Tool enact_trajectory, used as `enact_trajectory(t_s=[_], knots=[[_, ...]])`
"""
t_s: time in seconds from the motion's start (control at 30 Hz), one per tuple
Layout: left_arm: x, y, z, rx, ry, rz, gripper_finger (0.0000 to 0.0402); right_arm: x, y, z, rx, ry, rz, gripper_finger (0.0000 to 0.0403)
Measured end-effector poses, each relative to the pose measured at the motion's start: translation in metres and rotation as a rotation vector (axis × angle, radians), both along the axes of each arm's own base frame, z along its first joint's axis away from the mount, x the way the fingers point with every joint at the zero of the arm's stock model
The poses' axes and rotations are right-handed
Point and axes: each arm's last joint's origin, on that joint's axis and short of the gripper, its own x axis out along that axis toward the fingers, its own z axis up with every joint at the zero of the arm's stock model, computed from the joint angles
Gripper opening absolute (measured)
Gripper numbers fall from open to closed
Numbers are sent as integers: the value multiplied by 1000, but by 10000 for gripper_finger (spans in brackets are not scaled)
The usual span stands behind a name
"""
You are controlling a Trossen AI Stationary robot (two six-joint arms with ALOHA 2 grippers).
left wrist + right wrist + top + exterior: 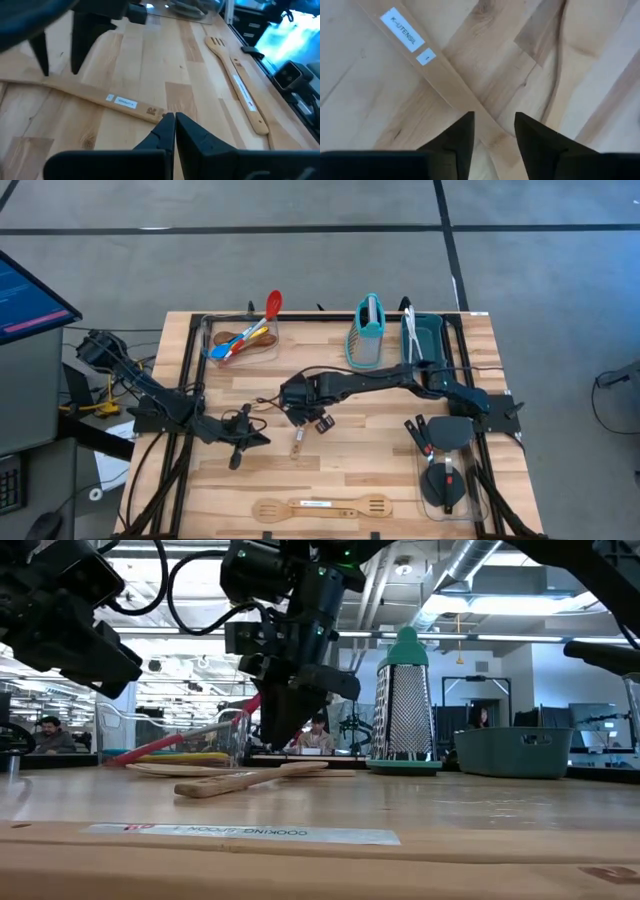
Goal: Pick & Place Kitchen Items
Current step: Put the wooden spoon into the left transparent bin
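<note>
the right tool (pixel 492 131) hangs over mid-bench, fingers parted astride a labelled wooden spoon (pixel 297 442) lying flat, not clamping it. the left tool (pixel 175 131) sits closed just beside. a teal box grater (pixel 367 333) and teal bin (pixel 434 336) stand behind; a slotted wooden spatula (pixel 322 507) lies at the bench's (pixel 340 465) near edge.

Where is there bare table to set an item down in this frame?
Bare wood lies between the right end effector and the wooden slotted spatula near the front edge, and by the left end effector. Crowded: the back edge around the clear container, box grater and teal bin.
</note>
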Motion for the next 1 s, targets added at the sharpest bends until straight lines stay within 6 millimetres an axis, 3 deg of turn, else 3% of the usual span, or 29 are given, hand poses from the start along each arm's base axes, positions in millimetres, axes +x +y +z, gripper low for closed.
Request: enact_trajectory(t_s=[0.13, 0.3, 0.5, 0.77, 0.87, 1.0], knots=[[1, 3, 0, -20, -15, 108, 1, -2, -1, 0, -82, 7, -80, 112], [9, 19, -4, -54, -5, 278, 1, -9, -4, 1, -124, 71, -141, 15], [26, 42, -21, -86, 100, 408, 1, -13, -4, 15, -49, 67, -166, 2], [71, 63, -19, -42, 144, 451, 1, -21, -18, 55, 114, -19, -187, 1], [79, 71, -22, -34, 162, 490, 1, -26, -17, 69, 120, -58, -180, 0], [85, 80, -28, -44, 194, 503, 1, -38, -13, 73, 153, -75, -168, 0]])
